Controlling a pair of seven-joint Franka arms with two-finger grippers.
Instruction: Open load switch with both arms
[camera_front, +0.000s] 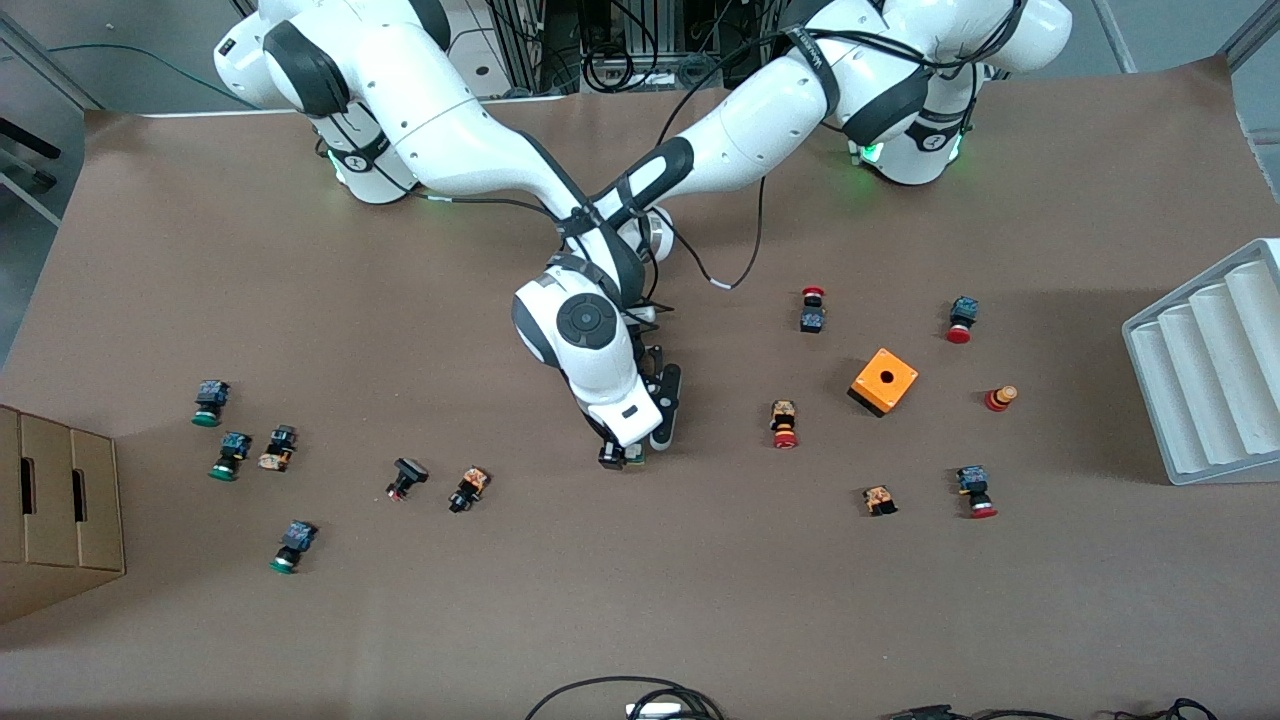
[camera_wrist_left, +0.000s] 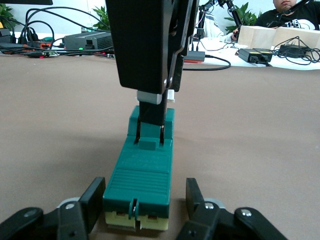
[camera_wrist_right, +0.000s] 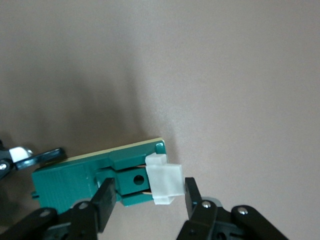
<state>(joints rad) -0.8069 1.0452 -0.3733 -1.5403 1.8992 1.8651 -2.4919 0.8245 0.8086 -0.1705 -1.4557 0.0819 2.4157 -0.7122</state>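
I see the left gripper (camera_wrist_left: 145, 202) open around the load switch (camera_wrist_left: 144, 167) on the table (camera_front: 640, 600). Right gripper (camera_wrist_right: 147, 197) is open at its white piece (camera_wrist_right: 165, 184).

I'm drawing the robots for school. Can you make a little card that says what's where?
Thing being worked on: load switch, green, lying flat on the table
White piece: at one end of the load switch
Left end effector: open around the load switch, at the end without the white piece
Right end effector: down at the white piece's end
Orange box: on the table toward the left arm's end, untouched
Push buttons: scattered toward both ends of the table
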